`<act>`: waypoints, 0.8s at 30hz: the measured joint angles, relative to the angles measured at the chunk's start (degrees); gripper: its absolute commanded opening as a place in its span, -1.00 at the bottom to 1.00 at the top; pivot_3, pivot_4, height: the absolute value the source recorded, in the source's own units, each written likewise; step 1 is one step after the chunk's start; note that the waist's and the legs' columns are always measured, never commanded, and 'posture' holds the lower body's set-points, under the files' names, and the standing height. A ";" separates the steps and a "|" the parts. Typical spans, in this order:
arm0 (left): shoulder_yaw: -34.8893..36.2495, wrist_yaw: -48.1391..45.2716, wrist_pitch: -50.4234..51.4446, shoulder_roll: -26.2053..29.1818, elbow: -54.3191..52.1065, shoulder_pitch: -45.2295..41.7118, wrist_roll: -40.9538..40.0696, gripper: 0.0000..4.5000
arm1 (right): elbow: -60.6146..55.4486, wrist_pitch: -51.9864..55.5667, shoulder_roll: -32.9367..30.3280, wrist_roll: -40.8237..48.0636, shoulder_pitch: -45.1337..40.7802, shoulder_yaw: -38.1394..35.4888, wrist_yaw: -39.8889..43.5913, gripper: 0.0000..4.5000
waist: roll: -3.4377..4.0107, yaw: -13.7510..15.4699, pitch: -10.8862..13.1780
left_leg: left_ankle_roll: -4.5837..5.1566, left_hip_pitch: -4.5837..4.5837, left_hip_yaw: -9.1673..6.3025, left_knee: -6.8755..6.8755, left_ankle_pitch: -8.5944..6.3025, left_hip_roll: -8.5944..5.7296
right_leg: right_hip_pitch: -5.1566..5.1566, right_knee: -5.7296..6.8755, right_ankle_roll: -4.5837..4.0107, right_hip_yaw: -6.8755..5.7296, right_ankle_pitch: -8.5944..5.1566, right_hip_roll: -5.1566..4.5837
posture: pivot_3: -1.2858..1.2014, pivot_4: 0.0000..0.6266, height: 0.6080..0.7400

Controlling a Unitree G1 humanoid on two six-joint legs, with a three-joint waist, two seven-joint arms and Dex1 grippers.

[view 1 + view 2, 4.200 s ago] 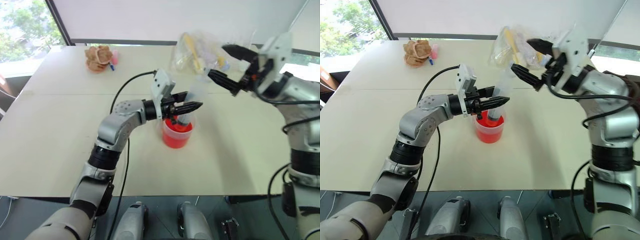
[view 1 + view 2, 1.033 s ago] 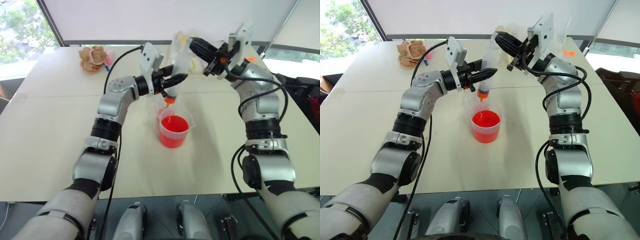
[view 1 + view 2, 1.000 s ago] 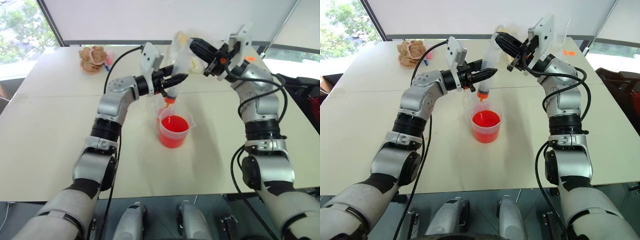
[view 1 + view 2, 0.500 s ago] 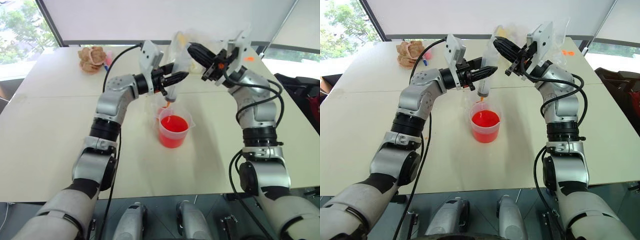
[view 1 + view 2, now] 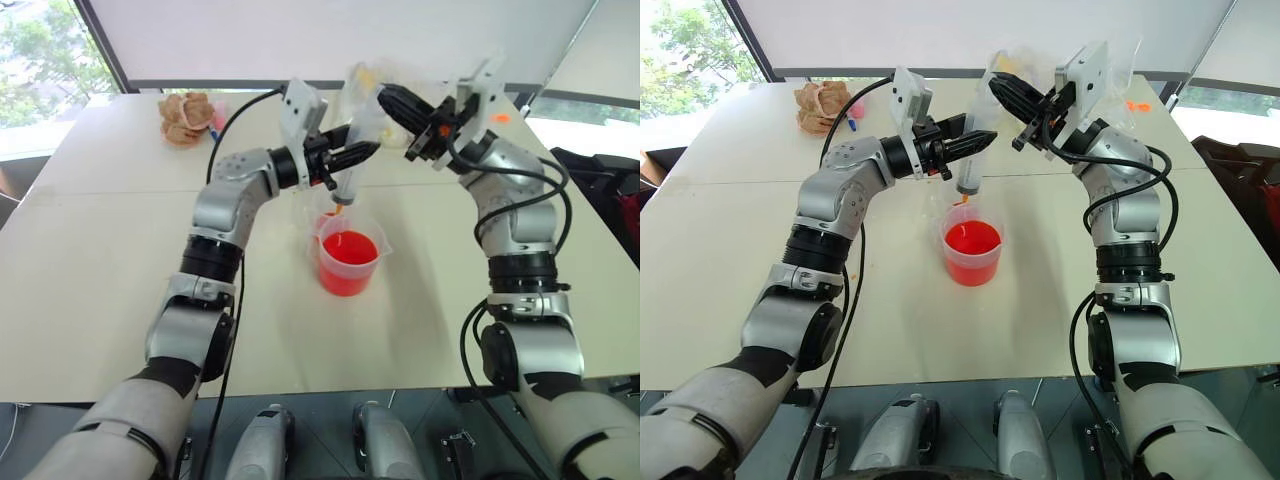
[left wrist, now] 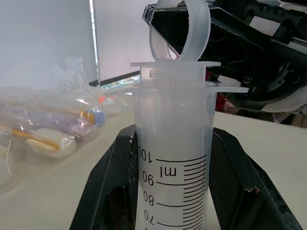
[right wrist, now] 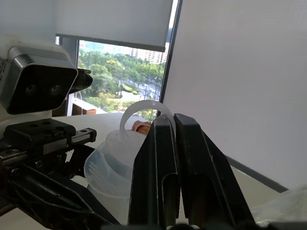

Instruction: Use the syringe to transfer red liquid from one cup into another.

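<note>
Syringe point(image 5: 972, 150) held nearly upright above the middle of the tabletop point(image 5: 730, 250), well in from every edge, orange tip point(image 5: 967, 197) aimed down so that any drip lands below. Gripped around the barrel by the left gripper point(image 5: 352, 154), fingers closed tight on the clear tube just under its flange, the scale marks readable in the left wrist view. Meant, most likely, to keep the barrel steady while the other arm works the plunger.

Right gripper point(image 5: 1002, 88) poised at the plunger's ring point(image 7: 144, 112), fingers almost together; whether pinching the ring or merely resting against it, cannot tell.

Measuring cup point(image 5: 350, 262) standing just in front of the tip, about half full of red liquid point(image 5: 971, 239). Smaller cup point(image 5: 312, 208) just behind it, touching or nearly so, toward the far edge. Clear bag of oddments point(image 5: 375, 85) and a brown lump point(image 5: 186, 117) parked near the far edge.
</note>
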 measured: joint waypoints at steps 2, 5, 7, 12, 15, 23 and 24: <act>1.12 0.58 0.00 0.46 -0.84 -0.03 -0.46 -0.37 | 0.00 0.84 -1.29 0.11 0.43 -0.52 0.17 -0.19 | 0.00 0.01 0.00 | 0.00 0.00 0.00 0.00 0.00 0.00 | 0.00 0.00 0.00 0.00 0.00 0.00 | 0.03 -0.52 1.00; 1.40 0.69 0.00 0.36 -2.78 -0.52 -1.60 -0.37 | -0.01 0.98 -1.96 -0.15 2.16 -0.66 -0.94 0.21 | 0.00 0.02 0.00 | 0.00 0.00 0.01 0.00 0.00 0.00 | 0.00 0.00 0.00 0.00 0.00 0.00 | 0.03 -0.52 1.00; 1.32 0.67 0.01 0.22 -3.91 -0.67 -2.04 -0.37 | -0.14 1.50 -3.10 -0.06 2.99 -0.82 -1.33 0.21 | 0.00 0.12 0.00 | 0.00 -0.01 0.01 0.00 0.00 0.00 | 0.00 0.00 0.00 0.00 0.00 -0.01 | 0.03 -0.52 1.00; 1.44 1.10 0.66 1.18 -4.14 -0.72 -2.71 -0.37 | -4.32 4.44 -9.76 1.81 7.58 -5.37 -2.27 0.21 | 0.00 0.39 0.00 | 0.01 -0.03 0.00 0.00 -0.01 -0.02 | 0.01 -0.04 0.00 0.00 0.00 -0.03 | 0.03 -0.52 1.00; 2.50 3.17 3.45 1.46 -3.44 -2.47 -3.32 -0.37 | -5.46 6.39 -13.53 2.89 10.75 -9.21 -3.60 0.21 | -0.01 0.33 0.01 | 0.02 -0.03 0.02 0.00 -0.01 -0.01 | 0.01 -0.03 0.00 0.00 0.00 -0.02 | 0.03 -0.52 1.00; 5.33 14.43 33.37 13.48 8.76 -23.46 -3.45 -0.37 | -28.30 28.46 -22.25 23.65 22.04 -14.07 2.59 0.21 | 0.06 -0.79 0.01 | 0.06 0.07 -0.01 -0.06 -0.03 0.04 | 0.02 0.03 0.02 0.01 -0.01 0.09 | 0.03 -0.52 1.00; 4.94 14.45 37.91 15.41 10.80 -24.56 -3.20 -0.37 | -31.93 30.90 -22.98 26.31 23.15 -13.74 3.33 0.21 | 0.07 -1.04 0.00 | 0.06 0.10 -0.03 -0.06 -0.03 0.03 | 0.06 0.04 0.02 0.01 -0.02 0.10 | 0.03 -0.52 1.00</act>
